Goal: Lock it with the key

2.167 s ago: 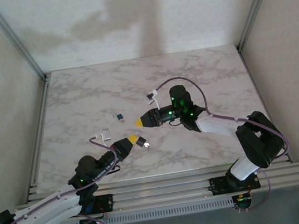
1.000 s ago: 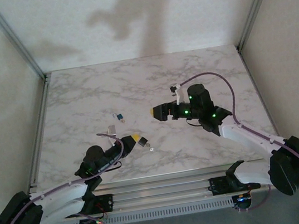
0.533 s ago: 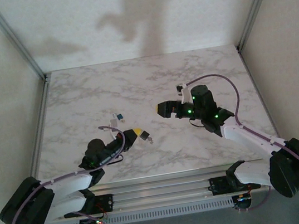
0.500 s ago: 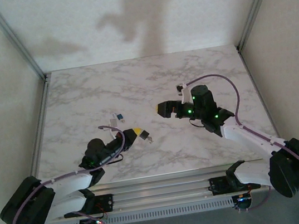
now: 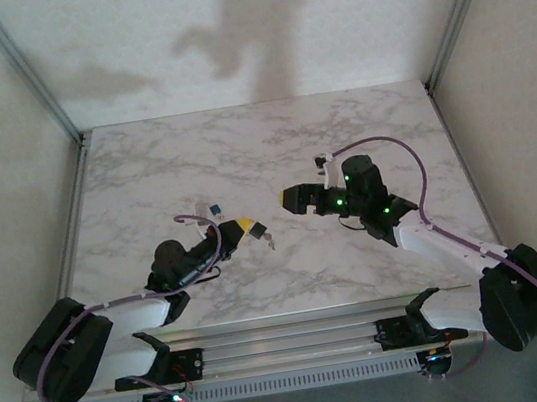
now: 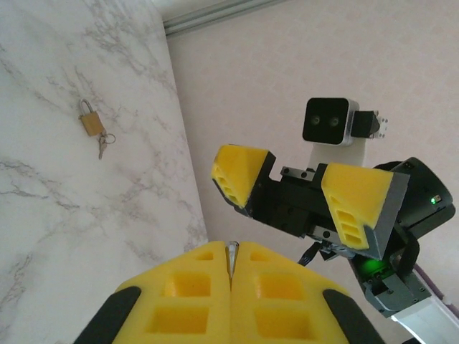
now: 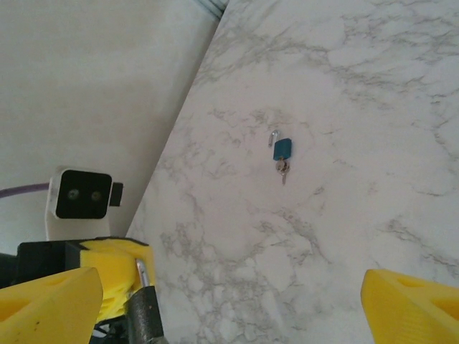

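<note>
Gripping padlock (image 7: 145, 314), left gripper (image 5: 248, 227) faces right gripper (image 5: 286, 198); table (image 5: 172, 165) edges far.

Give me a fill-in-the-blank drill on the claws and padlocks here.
The right claw stands ___.
The left claw is ___ on the dark padlock.
Right wrist view: the loose padlock is ___.
Left wrist view: the far padlock is ___.
Missing: open; shut; blue; brass.
</note>
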You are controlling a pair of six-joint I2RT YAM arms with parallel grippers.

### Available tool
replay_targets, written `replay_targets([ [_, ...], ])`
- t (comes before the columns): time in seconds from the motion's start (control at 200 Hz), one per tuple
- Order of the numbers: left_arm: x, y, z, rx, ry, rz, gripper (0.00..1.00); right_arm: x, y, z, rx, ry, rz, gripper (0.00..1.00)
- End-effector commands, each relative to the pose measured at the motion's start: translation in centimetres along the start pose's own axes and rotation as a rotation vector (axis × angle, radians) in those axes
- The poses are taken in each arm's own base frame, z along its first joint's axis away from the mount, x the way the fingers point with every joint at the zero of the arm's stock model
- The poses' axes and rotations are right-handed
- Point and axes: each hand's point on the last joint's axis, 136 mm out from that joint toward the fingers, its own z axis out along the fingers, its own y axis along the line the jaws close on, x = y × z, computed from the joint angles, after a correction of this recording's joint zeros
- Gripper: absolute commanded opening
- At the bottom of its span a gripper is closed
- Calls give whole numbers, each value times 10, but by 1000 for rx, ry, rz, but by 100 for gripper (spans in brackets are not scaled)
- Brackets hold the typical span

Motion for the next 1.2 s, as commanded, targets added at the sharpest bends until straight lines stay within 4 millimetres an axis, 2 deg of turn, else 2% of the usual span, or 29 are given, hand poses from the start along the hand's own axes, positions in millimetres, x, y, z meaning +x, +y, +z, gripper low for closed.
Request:
replay_targets([
  [0.0,-9,-32,5,127,-2,16,0,3,5,3,-53,20,10,91],
  [0.511,-20,-34,22,163,1,-7,0,8,11,8,-107,62,-5,87],
  [1.046,-25,-36,33,194,8,-32,0,15,6,17,-123,96,24,81],
  [1.196,-25,-35,33,198,8,-36,0,16,7,20,-141,106,33,76],
])
